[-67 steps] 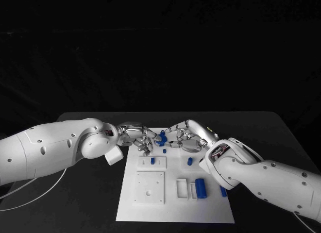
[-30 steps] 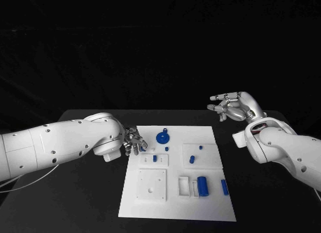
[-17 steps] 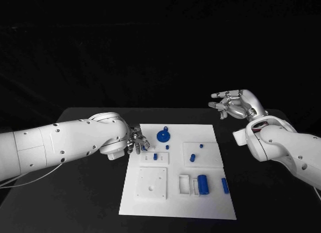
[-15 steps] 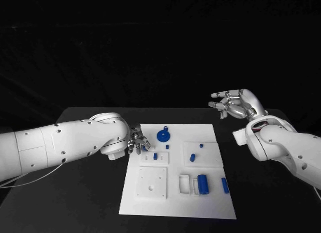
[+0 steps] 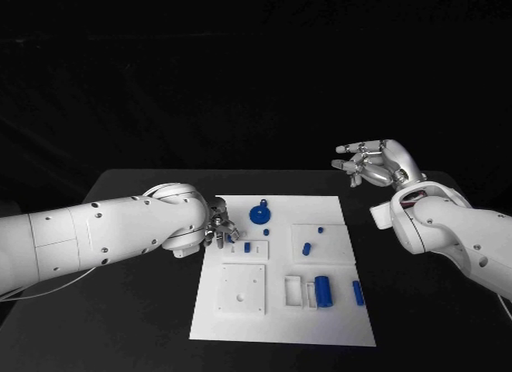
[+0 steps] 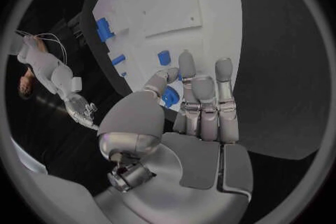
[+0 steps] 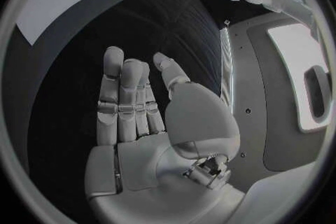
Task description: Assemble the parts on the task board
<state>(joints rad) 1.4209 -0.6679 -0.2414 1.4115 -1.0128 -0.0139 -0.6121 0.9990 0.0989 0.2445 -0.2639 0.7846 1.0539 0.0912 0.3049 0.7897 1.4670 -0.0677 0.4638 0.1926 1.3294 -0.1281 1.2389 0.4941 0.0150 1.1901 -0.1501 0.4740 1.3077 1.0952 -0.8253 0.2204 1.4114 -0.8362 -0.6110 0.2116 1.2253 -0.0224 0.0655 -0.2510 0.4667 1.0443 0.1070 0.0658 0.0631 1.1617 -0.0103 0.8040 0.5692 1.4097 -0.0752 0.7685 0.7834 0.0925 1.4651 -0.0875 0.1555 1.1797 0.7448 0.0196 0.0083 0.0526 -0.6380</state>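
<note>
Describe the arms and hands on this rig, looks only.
Two bulky glossy white arm shells with small dark dots. A thin pale cable trails under the left arm; the right arm shows a reddish patch at the wrist. The left hand and right hand are silver metal with segmented fingers and grey palm pads.

One board (image 5: 283, 329) is seen on one counter (image 5: 133, 310). Seven blue parts are counted on it, among them one round part (image 5: 259, 215) near the left fingers (image 5: 225, 226). Two hands are seen.
</note>
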